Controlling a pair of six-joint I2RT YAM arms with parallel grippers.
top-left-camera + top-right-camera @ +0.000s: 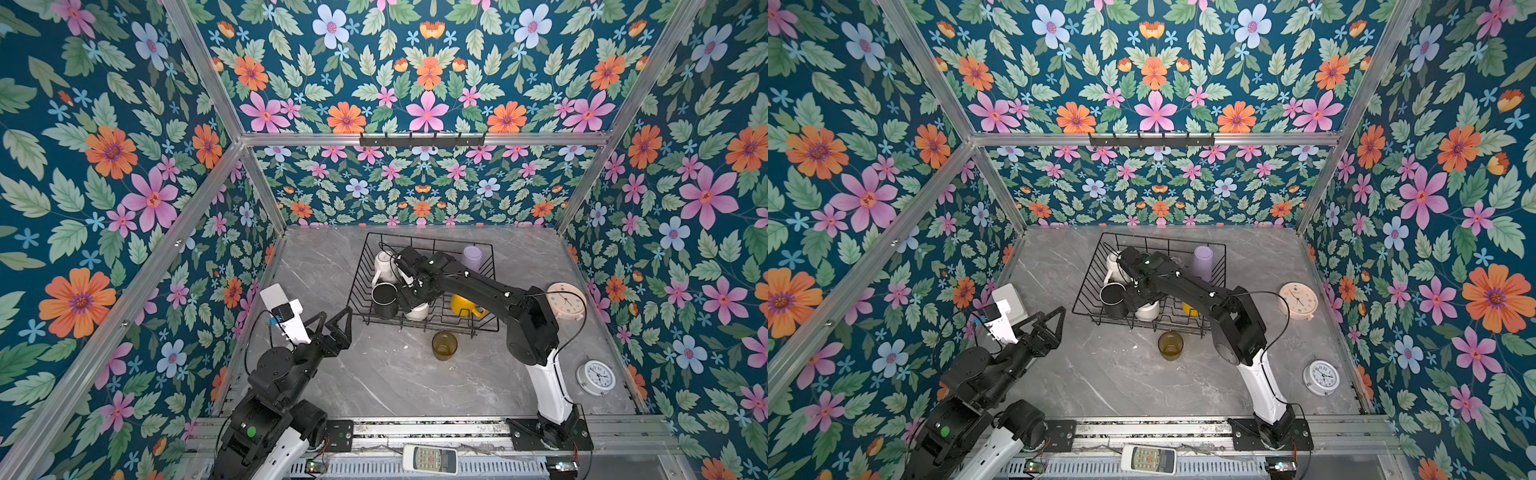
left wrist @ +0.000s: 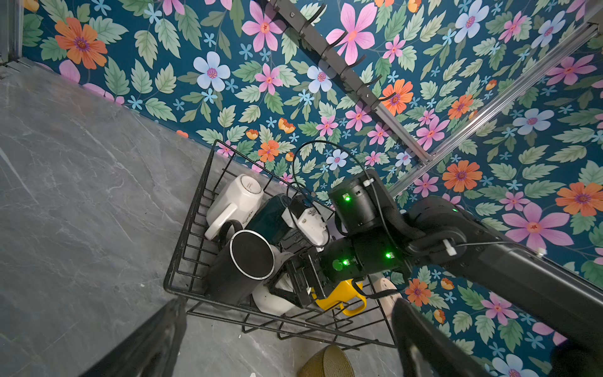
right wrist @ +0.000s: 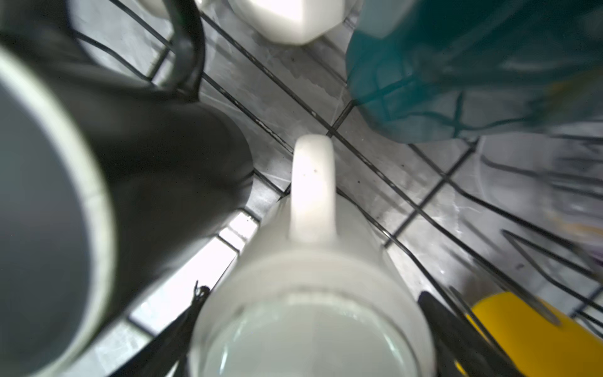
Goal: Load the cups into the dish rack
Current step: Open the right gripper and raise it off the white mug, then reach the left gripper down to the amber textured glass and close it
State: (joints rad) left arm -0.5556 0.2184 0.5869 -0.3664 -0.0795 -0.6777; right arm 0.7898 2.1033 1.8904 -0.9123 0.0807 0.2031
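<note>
The dish rack (image 1: 428, 240) (image 1: 1163, 240) (image 2: 191, 212) stands at the back of the table. In it are a white mug (image 1: 382, 262), a black mug (image 1: 384, 297) (image 3: 146, 147), a green mug (image 2: 267, 212), a yellow mug (image 1: 463, 306) and a lilac tumbler (image 1: 471, 257). My right gripper (image 1: 411, 307) (image 3: 306, 310) reaches down into the rack, its fingers (image 3: 176, 329) on either side of another white mug (image 3: 310, 293); contact is unclear. The amber tumbler (image 1: 444, 345) (image 2: 324, 362) stands upright on the table in front of the rack. My left gripper (image 1: 336, 312) hovers open and empty left of the rack.
A pink clock (image 1: 566, 301) and a white clock (image 1: 596, 377) lie at the right side. A white box (image 1: 274, 296) sits at the left wall, a remote (image 1: 430, 459) on the front rail, a black hook rail (image 1: 422, 140) on the back wall.
</note>
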